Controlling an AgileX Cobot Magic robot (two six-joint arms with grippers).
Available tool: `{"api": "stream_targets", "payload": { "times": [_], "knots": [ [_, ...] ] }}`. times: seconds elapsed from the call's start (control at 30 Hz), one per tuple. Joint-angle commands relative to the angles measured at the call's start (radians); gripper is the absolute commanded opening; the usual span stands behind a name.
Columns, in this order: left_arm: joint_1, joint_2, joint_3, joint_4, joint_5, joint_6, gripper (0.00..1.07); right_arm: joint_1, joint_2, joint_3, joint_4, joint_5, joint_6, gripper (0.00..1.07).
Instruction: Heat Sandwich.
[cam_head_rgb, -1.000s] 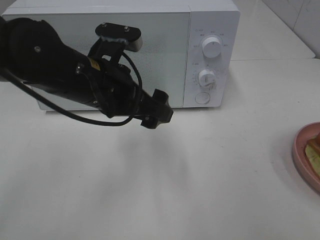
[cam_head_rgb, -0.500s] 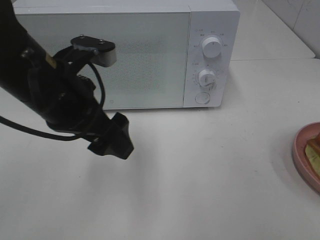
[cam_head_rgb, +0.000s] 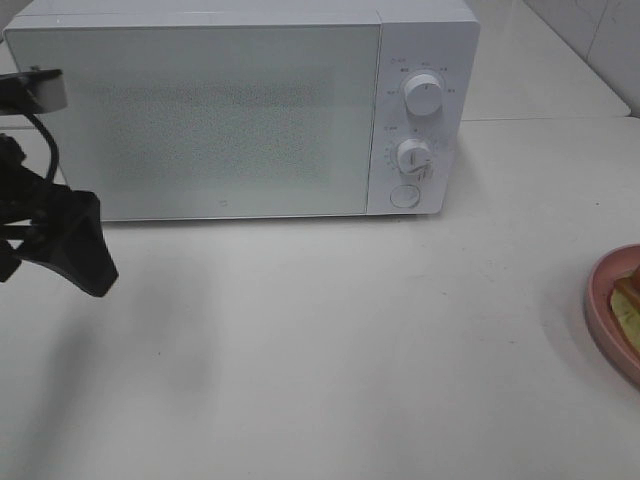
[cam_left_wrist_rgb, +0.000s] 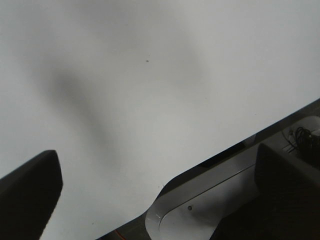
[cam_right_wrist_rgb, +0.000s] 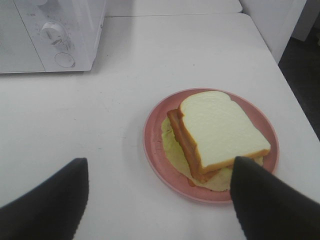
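The sandwich (cam_right_wrist_rgb: 220, 132) lies on a round pink plate (cam_right_wrist_rgb: 159, 145): white bread on top, with reddish and pale yellow-green layers under it. My right gripper (cam_right_wrist_rgb: 157, 210) hovers open just short of the plate, one dark finger on each side of the view and nothing between them. The exterior high view catches only a sliver of the sandwich (cam_head_rgb: 628, 305) and the plate (cam_head_rgb: 603, 310) at the right edge, and the right gripper is out of sight there. My left gripper (cam_head_rgb: 70, 250) hangs open at the far left over bare table; the left gripper (cam_left_wrist_rgb: 159, 195) holds nothing.
A white microwave (cam_head_rgb: 240, 110) stands at the back with its door shut, and two knobs and a round button (cam_head_rgb: 404, 196) on its right panel. The microwave (cam_right_wrist_rgb: 50, 35) lies beyond the plate. The table's front edge (cam_left_wrist_rgb: 210, 160) runs close under the left gripper.
My left arm has swung away from in front of the microwave door, down and to the far left edge of the view. The door is now mostly uncovered. The plate has not moved.
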Motion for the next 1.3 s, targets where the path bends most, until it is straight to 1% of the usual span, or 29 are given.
{"api": "stream_targets", "payload": {
  "times": [0.03,0.07,0.1,0.17,0.2,0.23,0.3,0.33,0.37,0.43,0.47,0.5,0.53,0.6,0.63,0.67,0.73,0.8,0.83,0.93,0.97,1.07,1.1,1.13,1.23,1.27,1.3],
  "knots": [
    [0.048,-0.013,0.002,0.002,0.040,-0.032,1.00,-0.007,-0.027,0.001,0.002,-0.005,-0.008,0.75],
    [0.064,-0.016,0.002,0.006,0.051,-0.040,1.00,-0.007,-0.027,0.001,0.002,-0.005,-0.008,0.75],
    [0.101,-0.026,0.002,0.023,0.081,-0.059,1.00,-0.007,-0.027,0.001,0.002,-0.005,-0.008,0.75],
    [0.112,-0.030,0.002,0.031,0.091,-0.070,1.00,-0.007,-0.027,0.001,0.002,-0.005,-0.008,0.75],
    [0.125,-0.038,0.002,0.043,0.102,-0.082,1.00,-0.007,-0.027,0.001,0.002,-0.005,-0.008,0.75],
    [0.146,-0.054,0.002,0.070,0.121,-0.107,1.00,-0.007,-0.027,0.001,0.002,-0.005,-0.008,0.75],
    [0.162,-0.079,0.006,0.110,0.135,-0.145,1.00,-0.007,-0.027,0.001,0.002,-0.005,-0.008,0.75],
    [0.162,-0.079,0.006,0.110,0.135,-0.145,1.00,-0.007,-0.027,0.001,0.002,-0.005,-0.008,0.75],
    [0.173,-0.110,0.022,0.150,0.136,-0.179,1.00,-0.007,-0.027,0.001,0.002,-0.005,-0.008,0.75],
    [0.184,-0.151,0.048,0.191,0.130,-0.216,1.00,-0.007,-0.027,0.001,0.002,-0.005,-0.008,0.75],
    [0.184,-0.170,0.060,0.206,0.129,-0.228,1.00,-0.007,-0.027,0.001,0.002,-0.005,-0.008,0.75],
    [0.184,-0.170,0.060,0.206,0.129,-0.228,1.00,-0.007,-0.027,0.001,0.002,-0.005,-0.008,0.75],
    [0.187,-0.211,0.083,0.230,0.130,-0.241,1.00,-0.007,-0.027,0.001,0.002,-0.005,-0.008,0.75],
    [0.187,-0.262,0.102,0.242,0.129,-0.248,1.00,-0.007,-0.027,0.001,0.002,-0.005,-0.008,0.75],
    [0.187,-0.262,0.102,0.242,0.129,-0.248,1.00,-0.007,-0.027,0.001,0.002,-0.005,-0.008,0.75],
    [0.187,-0.312,0.116,0.257,0.129,-0.252,1.00,-0.007,-0.027,0.001,0.002,-0.005,-0.008,0.75],
    [0.187,-0.359,0.129,0.269,0.129,-0.252,1.00,-0.007,-0.027,0.001,0.002,-0.005,-0.008,0.75],
    [0.187,-0.386,0.136,0.270,0.128,-0.252,1.00,-0.007,-0.027,0.001,0.002,-0.005,-0.008,0.75],
    [0.187,-0.434,0.153,0.270,0.124,-0.251,1.00,-0.007,-0.027,0.001,0.002,-0.005,-0.008,0.75],
    [0.187,-0.510,0.183,0.270,0.120,-0.251,1.00,-0.007,-0.027,0.001,0.002,-0.005,-0.008,0.75],
    [0.187,-0.510,0.183,0.270,0.120,-0.251,1.00,-0.007,-0.027,0.001,0.002,-0.005,-0.008,0.75],
    [0.187,-0.598,0.246,0.270,0.090,-0.251,1.00,-0.007,-0.027,0.001,0.002,-0.005,-0.008,0.75],
    [0.187,-0.641,0.281,0.270,0.074,-0.251,1.00,-0.007,-0.027,0.001,0.002,-0.005,-0.008,0.75],
    [0.187,-0.641,0.281,0.270,0.074,-0.251,1.00,-0.007,-0.027,0.001,0.002,-0.005,-0.008,0.75],
    [0.187,-0.713,0.338,0.272,0.060,-0.251,1.00,-0.007,-0.027,0.001,0.002,-0.005,-0.008,0.75],
    [0.187,-0.756,0.371,0.275,0.044,-0.251,1.00,-0.007,-0.027,0.001,0.002,-0.005,-0.008,0.75],
    [0.187,-0.756,0.371,0.275,0.044,-0.251,1.00,-0.007,-0.027,0.001,0.002,-0.005,-0.008,0.75]
  ]
}}
